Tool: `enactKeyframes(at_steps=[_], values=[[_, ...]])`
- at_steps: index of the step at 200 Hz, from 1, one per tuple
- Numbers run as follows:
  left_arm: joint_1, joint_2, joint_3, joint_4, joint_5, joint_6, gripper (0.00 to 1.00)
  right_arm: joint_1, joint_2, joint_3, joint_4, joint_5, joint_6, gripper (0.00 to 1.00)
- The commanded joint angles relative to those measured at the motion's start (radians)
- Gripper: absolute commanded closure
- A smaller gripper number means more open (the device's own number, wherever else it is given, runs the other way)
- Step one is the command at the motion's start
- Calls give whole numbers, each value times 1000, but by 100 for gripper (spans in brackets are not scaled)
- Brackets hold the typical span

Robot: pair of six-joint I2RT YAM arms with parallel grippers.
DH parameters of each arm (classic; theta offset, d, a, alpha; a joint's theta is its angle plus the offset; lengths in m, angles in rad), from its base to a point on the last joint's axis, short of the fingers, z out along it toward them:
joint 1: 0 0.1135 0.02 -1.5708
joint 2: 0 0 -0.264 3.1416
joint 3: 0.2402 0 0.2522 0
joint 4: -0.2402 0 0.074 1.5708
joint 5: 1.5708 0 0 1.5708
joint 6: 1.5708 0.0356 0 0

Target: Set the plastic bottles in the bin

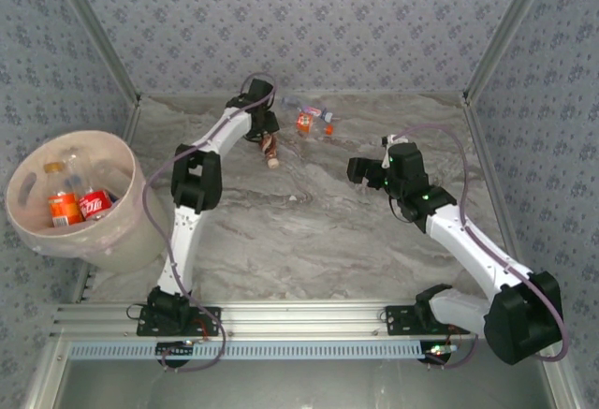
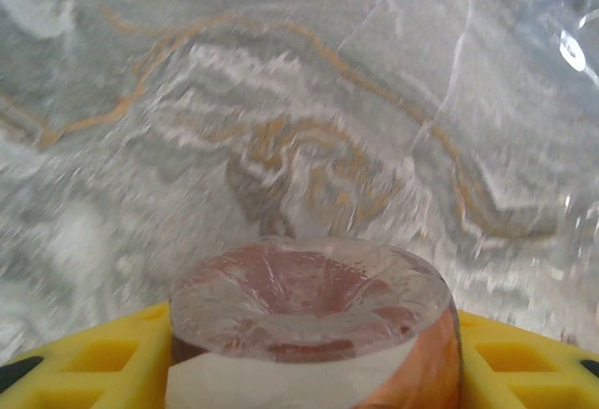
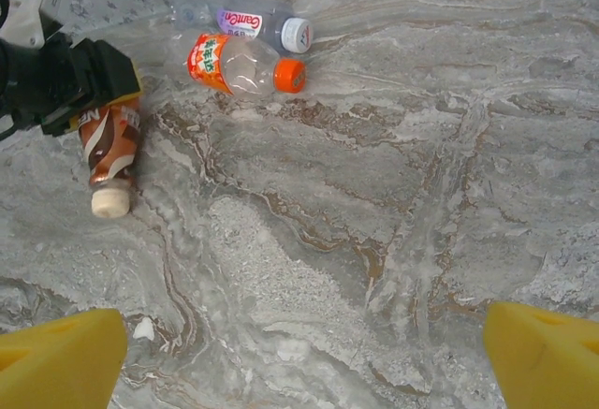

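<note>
**What We Cannot Make Out**

In the left wrist view, blur smears the table (image 2: 281,100). The lower edge cuts off the brown-labelled bottle (image 2: 314,334), so we see little beyond its base. The yellow fingers (image 2: 84,357) clamped at its sides run out of frame too. At the upper right, a clear bottle (image 2: 576,44) is cropped to a sliver.

In the right wrist view, the left gripper (image 3: 98,100) is cut by the left edge and hides that bottle's base end. The right gripper (image 3: 301,353) shows us just its wide-set yellow tips in the bottom corners.

From above, we cannot read the labels of the far bottles (image 1: 314,119). Nor can we count what lies in the bin (image 1: 112,231).
</note>
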Motion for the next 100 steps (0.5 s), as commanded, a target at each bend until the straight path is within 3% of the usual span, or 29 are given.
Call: enactKeyframes(at_steps=[1,50,100], values=[[6,-182,-136,150,19,23,47,-4,-27,9,-3,9,10,0],[6,-444,-465,331,32,25,47,-4,-35,-17,111,-21,9,0],[-3,-687,-640,380,40,13,47,0,-39,-47,241,-104,6,0]])
